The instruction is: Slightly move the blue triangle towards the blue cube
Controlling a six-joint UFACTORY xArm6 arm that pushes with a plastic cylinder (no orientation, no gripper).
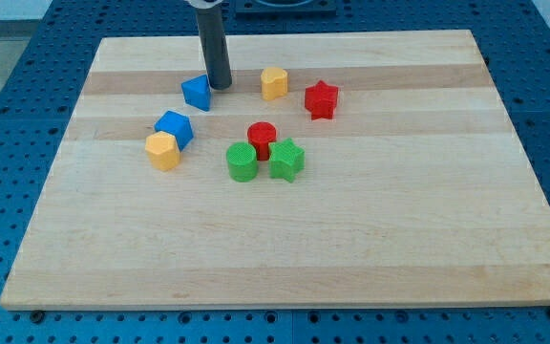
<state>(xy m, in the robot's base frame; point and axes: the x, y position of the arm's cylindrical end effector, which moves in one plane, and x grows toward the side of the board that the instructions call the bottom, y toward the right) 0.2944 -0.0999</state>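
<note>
The blue triangle (197, 92) lies near the view's top left of the wooden board (285, 248). My tip (220, 86) stands right beside it, at its right edge, touching or nearly touching. The blue cube (174, 128) lies below and a little left of the triangle, with a small gap between them. A yellow hexagonal block (162, 151) sits against the cube's lower left.
A yellow block (274, 83) and a red star (321, 98) lie to the right of my tip. A red cylinder (262, 139), a green cylinder (242, 162) and a green star (286, 160) cluster at the board's middle.
</note>
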